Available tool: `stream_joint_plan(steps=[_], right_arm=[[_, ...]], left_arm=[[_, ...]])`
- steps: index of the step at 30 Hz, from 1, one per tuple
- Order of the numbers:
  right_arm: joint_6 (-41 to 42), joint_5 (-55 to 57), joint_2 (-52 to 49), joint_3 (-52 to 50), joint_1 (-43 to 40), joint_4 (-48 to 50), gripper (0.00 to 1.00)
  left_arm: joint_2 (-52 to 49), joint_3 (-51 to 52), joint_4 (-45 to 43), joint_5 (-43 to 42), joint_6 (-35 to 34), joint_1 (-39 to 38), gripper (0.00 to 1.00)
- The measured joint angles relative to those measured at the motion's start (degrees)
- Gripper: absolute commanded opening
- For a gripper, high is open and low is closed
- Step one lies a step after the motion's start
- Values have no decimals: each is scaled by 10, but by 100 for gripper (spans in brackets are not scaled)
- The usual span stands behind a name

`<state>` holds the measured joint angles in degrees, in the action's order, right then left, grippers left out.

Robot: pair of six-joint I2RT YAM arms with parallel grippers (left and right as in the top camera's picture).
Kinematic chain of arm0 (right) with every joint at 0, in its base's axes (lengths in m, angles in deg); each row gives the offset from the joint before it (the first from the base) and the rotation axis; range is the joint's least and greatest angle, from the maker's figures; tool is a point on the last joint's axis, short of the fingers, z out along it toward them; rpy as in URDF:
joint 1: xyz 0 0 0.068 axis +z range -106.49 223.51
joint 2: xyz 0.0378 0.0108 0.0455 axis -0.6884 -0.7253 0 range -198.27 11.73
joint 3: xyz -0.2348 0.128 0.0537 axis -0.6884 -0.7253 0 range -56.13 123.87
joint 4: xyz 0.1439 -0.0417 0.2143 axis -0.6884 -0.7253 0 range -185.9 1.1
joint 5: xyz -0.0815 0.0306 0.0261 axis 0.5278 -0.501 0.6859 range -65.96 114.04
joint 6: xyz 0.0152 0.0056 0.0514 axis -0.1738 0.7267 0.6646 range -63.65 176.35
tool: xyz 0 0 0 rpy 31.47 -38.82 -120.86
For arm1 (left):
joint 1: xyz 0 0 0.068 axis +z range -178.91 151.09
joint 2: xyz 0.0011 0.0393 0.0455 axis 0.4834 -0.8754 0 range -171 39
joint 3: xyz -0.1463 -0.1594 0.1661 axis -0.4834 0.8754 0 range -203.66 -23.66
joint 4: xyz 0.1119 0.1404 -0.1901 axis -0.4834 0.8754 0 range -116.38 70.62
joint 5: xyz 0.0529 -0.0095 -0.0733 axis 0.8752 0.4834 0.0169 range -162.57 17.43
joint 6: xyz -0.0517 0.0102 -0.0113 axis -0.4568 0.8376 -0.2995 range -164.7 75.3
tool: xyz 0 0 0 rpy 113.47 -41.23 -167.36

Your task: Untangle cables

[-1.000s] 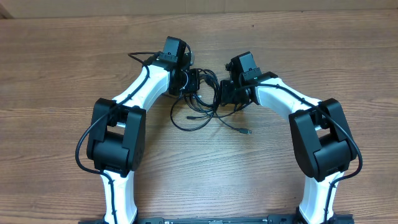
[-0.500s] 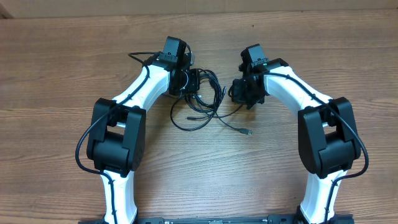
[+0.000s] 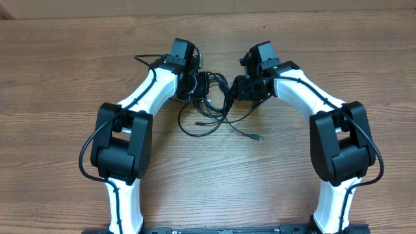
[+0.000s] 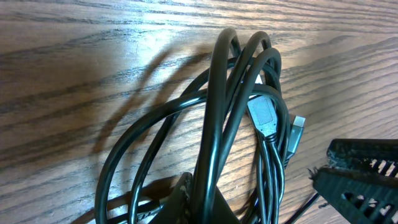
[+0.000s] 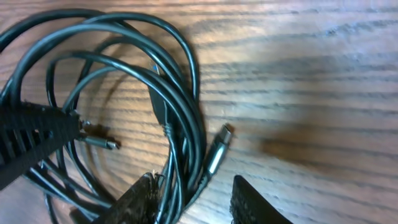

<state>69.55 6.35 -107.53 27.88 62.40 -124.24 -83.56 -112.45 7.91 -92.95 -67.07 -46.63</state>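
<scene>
At the far middle of the table (image 3: 58, 65), the cables (image 3: 214, 104) lie in 1 loose knot of loops between the 2 arms. The left gripper (image 3: 203, 88) is shut at the knot's left side, on a thin strand at most; its wrist view shows strands running close by the jaws. The right gripper (image 5: 193, 199) hangs just right of the knot with its fingers (image 5: 140, 199) spread. Several strands and a silver plug (image 5: 217, 155) lie between them, and nothing is gripped. I judge these cords light and floppy, with smooth jackets that could slide through a pinch, and springy enough to hold their coil. Pulling a mid-loop would likely tighten things. The better hold seems the stiff plug body or the cord just behind it, so the end can be drawn out through the loops. Another plug (image 3: 259, 138) trails free on the near right.
</scene>
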Motion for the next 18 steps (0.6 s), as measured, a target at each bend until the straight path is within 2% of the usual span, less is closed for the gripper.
stream_joint_plan(steps=[9, 14, 16, 18], right_arm=[[-10, 43, -1, 0, 39, 17, 36], [-12, 62, -6, 0, 44, 18, 32], [-12, 64, -16, 1, 44, 19, 30], [-13, 63, -29, 1, 44, 23, 21]], left_arm=[[0, 0, 0, 0, 0, 0, 5], [0, 0, 0, 0, 0, 0, 5], [0, 0, 0, 0, 0, 0, 5], [0, 0, 0, 0, 0, 0, 5]])
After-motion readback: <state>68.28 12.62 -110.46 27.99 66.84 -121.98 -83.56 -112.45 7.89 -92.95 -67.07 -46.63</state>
